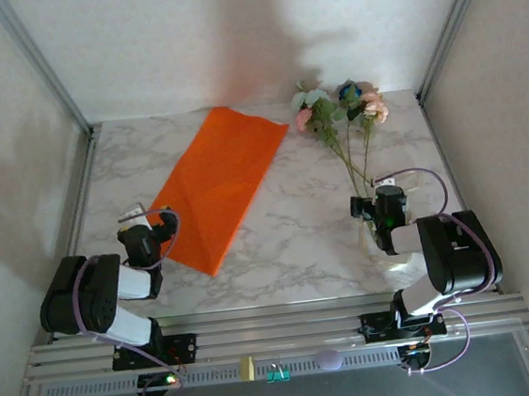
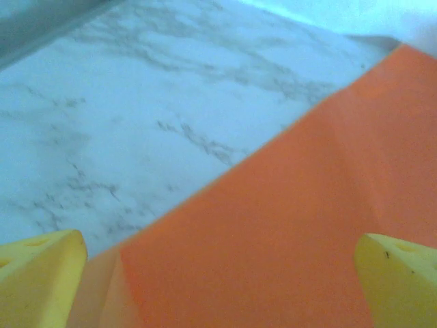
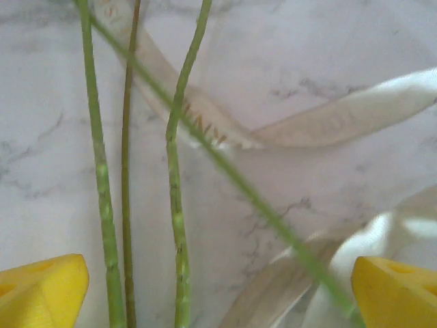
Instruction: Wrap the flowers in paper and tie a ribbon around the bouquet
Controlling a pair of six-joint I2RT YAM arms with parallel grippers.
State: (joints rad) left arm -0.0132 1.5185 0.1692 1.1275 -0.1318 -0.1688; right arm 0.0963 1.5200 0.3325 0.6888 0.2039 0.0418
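Observation:
The orange paper (image 1: pixel 220 184) lies flat and slanted on the left half of the marble table. My left gripper (image 1: pixel 158 223) hovers open over its near left edge, its yellow fingers (image 2: pixel 41 273) wide apart above the paper (image 2: pixel 287 225), holding nothing. The flowers (image 1: pixel 340 105) lie at the back right, with pink, white and blue blooms and thin stems running toward my right gripper (image 1: pixel 376 196). That gripper (image 3: pixel 218 294) stands open just above the stems (image 3: pixel 176 205), which pass between its spread fingers. The cream ribbon (image 3: pixel 328 123) curls on the table under the stems.
The marble table (image 1: pixel 298 242) is boxed in by white walls with metal frame posts (image 1: pixel 48 74) at the back corners. An aluminium rail (image 1: pixel 279 334) carrying both arm bases runs along the near edge. Purple cables (image 1: pixel 428 176) loop off the right arm.

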